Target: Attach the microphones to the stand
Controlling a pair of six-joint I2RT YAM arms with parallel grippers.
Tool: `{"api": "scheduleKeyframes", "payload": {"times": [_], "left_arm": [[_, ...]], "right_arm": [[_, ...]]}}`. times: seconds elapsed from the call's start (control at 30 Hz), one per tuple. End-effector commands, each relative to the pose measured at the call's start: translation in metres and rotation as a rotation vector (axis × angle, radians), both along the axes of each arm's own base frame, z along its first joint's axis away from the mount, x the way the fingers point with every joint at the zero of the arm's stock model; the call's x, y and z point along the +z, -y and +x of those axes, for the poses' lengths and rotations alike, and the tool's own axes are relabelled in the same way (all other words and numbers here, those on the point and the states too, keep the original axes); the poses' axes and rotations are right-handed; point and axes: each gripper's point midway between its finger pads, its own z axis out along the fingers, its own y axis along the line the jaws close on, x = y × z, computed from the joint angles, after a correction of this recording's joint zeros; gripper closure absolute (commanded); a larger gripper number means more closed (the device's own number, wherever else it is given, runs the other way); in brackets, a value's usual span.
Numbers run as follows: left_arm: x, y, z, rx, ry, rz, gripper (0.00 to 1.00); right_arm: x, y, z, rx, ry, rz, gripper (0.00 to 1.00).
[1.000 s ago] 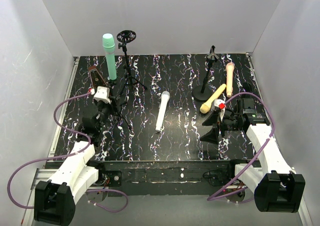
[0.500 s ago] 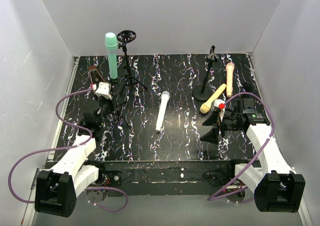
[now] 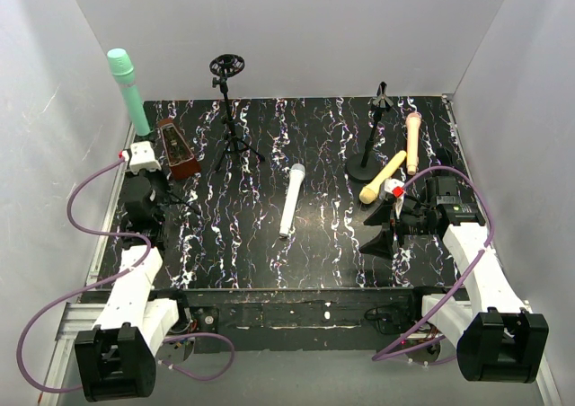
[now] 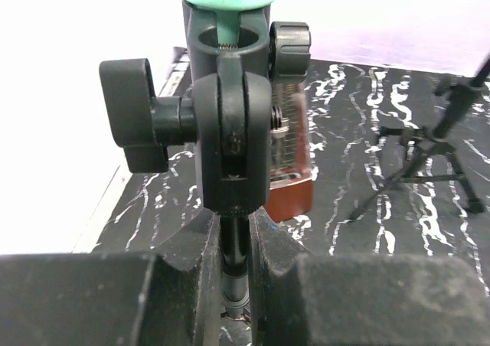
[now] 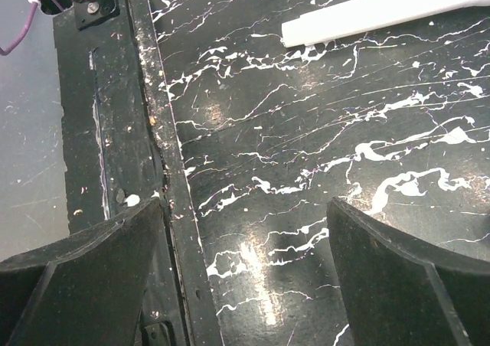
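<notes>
While the left gripper (image 4: pixel 234 277) is clamped on the small stand (image 4: pixel 230 132) carrying the mint green microphone (image 3: pixel 128 92) at the far left, keep it upright and lower it gently; its foot seems hidden. On the right, the right gripper (image 5: pixel 245 246) rests spread wide.

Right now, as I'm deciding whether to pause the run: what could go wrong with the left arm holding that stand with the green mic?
1. The left claw pinches only the stand's thin rod below the clamp. The mint green microphone leans high above it, so the top-heavy load may pivot or slip.
2. The microphone's head is close to the left wall and could strike it.
3. The brown metronome sits right beside the held stand and might get knocked.
</notes>
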Motion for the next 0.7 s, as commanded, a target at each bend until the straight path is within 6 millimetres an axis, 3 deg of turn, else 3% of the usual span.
{"api": "scheduleKeyframes", "payload": {"times": [0.0, 0.1, 0.27, 0.53, 0.67], "left_arm": [[0.055, -0.030, -0.007, 0.146, 0.151, 0.031, 1.00], [0.059, -0.040, -0.002, 0.174, 0.168, 0.058, 1.00], [0.061, -0.049, 0.024, 0.171, 0.194, 0.110, 1.00], [0.046, -0.059, 0.071, 0.127, 0.192, 0.072, 1.00], [0.042, -0.064, 0.081, 0.120, 0.197, 0.046, 1.00]], "right_arm": [[0.013, 0.000, 0.003, 0.011, 0.043, 0.007, 0.05], [0.013, 0.000, 0.002, 0.018, 0.031, 0.009, 0.06], [0.013, 0.000, 0.002, 0.020, 0.035, 0.007, 0.06], [0.012, 0.000, 0.001, 0.019, 0.035, 0.004, 0.06], [0.012, 0.000, 0.001, 0.020, 0.032, 0.006, 0.06]]}}
